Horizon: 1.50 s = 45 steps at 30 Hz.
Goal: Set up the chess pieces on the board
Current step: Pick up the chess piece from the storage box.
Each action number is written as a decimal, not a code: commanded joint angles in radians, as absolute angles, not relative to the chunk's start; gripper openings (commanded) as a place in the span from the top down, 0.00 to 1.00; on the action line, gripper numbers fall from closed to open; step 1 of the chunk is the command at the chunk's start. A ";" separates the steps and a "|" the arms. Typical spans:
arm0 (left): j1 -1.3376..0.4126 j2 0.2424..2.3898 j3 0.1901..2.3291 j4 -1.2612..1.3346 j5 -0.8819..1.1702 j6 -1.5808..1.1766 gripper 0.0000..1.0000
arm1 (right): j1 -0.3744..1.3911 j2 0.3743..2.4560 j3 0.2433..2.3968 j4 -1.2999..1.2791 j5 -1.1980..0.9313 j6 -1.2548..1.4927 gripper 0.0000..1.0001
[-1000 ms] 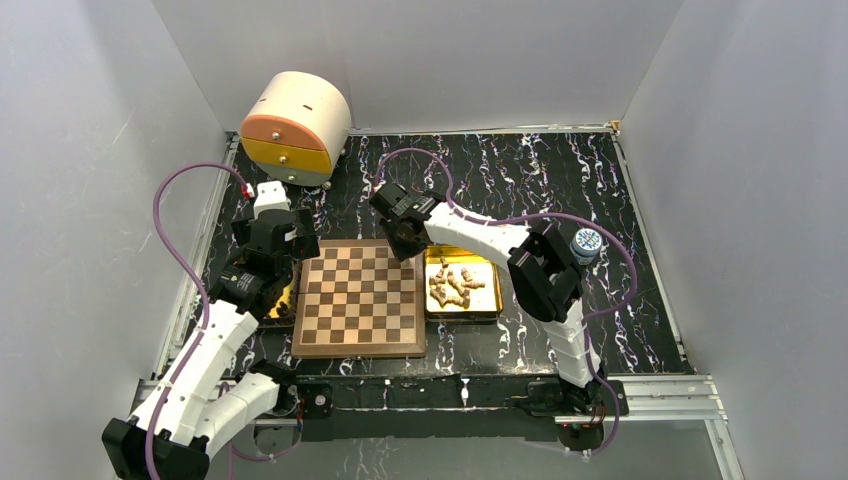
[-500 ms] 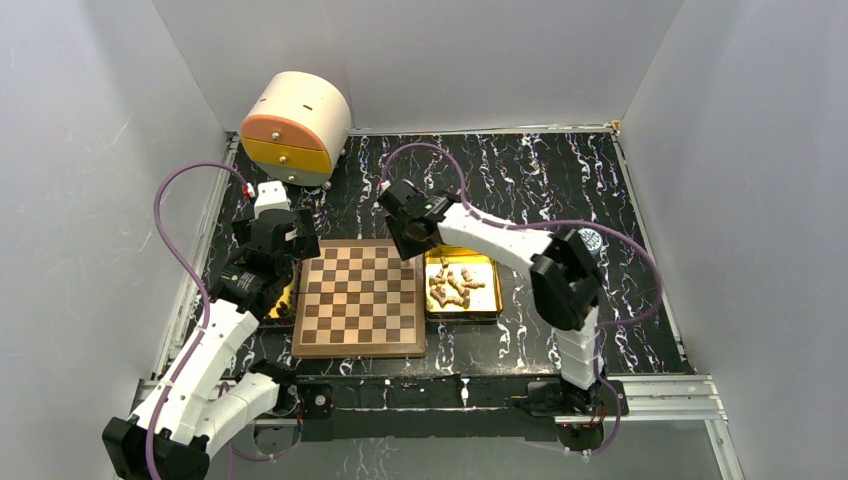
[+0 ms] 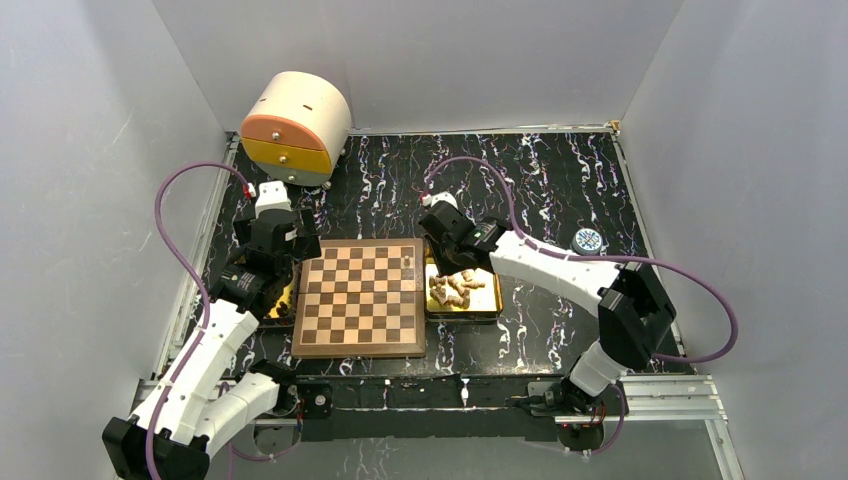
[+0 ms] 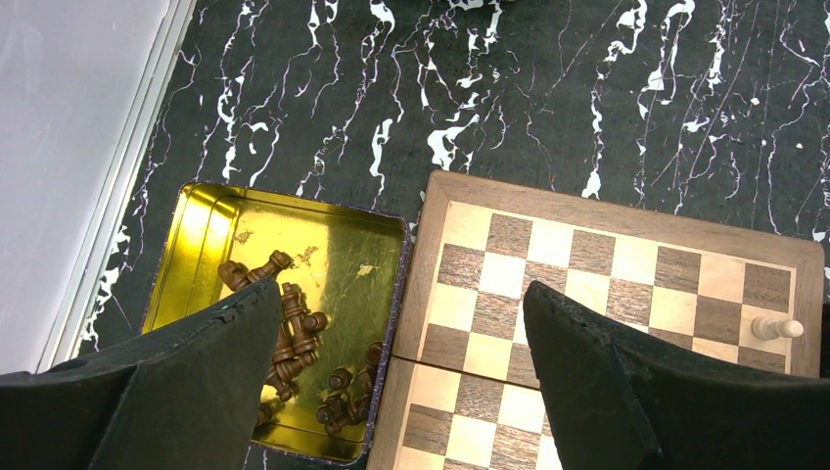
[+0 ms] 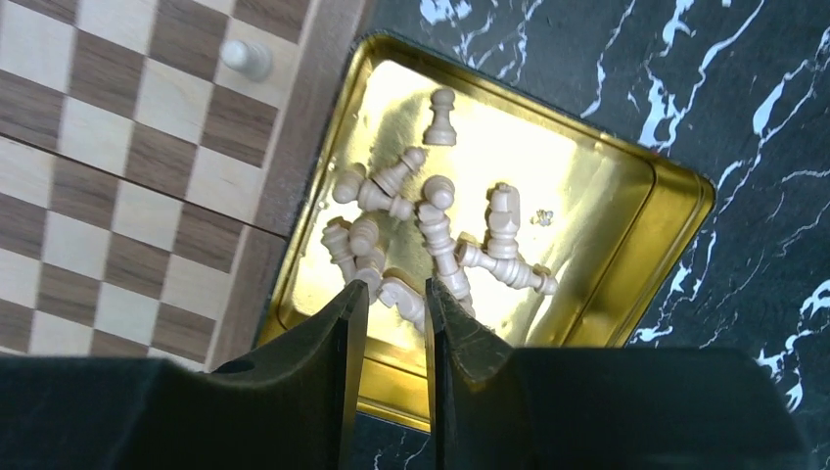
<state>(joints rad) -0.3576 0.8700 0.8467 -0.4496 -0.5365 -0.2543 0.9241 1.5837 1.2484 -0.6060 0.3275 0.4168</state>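
Inspection: one chess piece (image 3: 408, 262) stands on the board (image 3: 360, 297); the pale pieces (image 5: 431, 235) lie in the right tray (image 5: 597, 186).
The left wrist and top external views show dark pieces (image 4: 294, 333) in a second tray (image 4: 333, 250). Left gripper (image 4: 401, 294) spread wide. Right gripper (image 5: 391, 304) nearly pressed together; it pinches nothing.

The surface (image 3: 560, 180) is black, veined with white like marble. The board (image 3: 360, 310) is chequered dark brown and pale tan inside a reddish-brown border. At its 3 o'clock a shiny gold tray (image 5: 607, 196) holds pale cream chess pieces (image 5: 436, 230). At 9 o'clock a second gold tray (image 4: 333, 255) holds dark brown pieces (image 4: 294, 323). At 11 o'clock the round box (image 3: 300, 105) is cream, with drawer fronts orange above yellow. The cables (image 3: 157, 212) are purple, the arms (image 3: 215, 345) white with black joints.
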 commanded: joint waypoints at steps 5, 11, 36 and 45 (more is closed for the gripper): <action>-0.362 0.861 0.878 -0.433 -0.542 -0.261 0.09 | 0.890 1.644 1.204 -0.473 0.344 0.419 0.64; -0.363 0.855 0.874 -0.427 -0.526 -0.256 0.09 | 0.853 1.708 1.184 -0.431 0.332 0.407 0.63; -0.362 0.853 0.874 -0.426 -0.523 -0.255 0.09 | 0.818 1.765 1.160 -0.415 0.281 0.412 0.73; -0.363 0.861 0.874 -0.425 -0.510 -0.256 0.09 | 0.818 1.726 1.226 -0.509 0.317 0.413 0.76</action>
<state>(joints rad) -0.3576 0.8696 0.8467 -0.4480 -0.5095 -0.2539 0.8192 1.7718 1.1580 -0.4465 0.2810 0.4145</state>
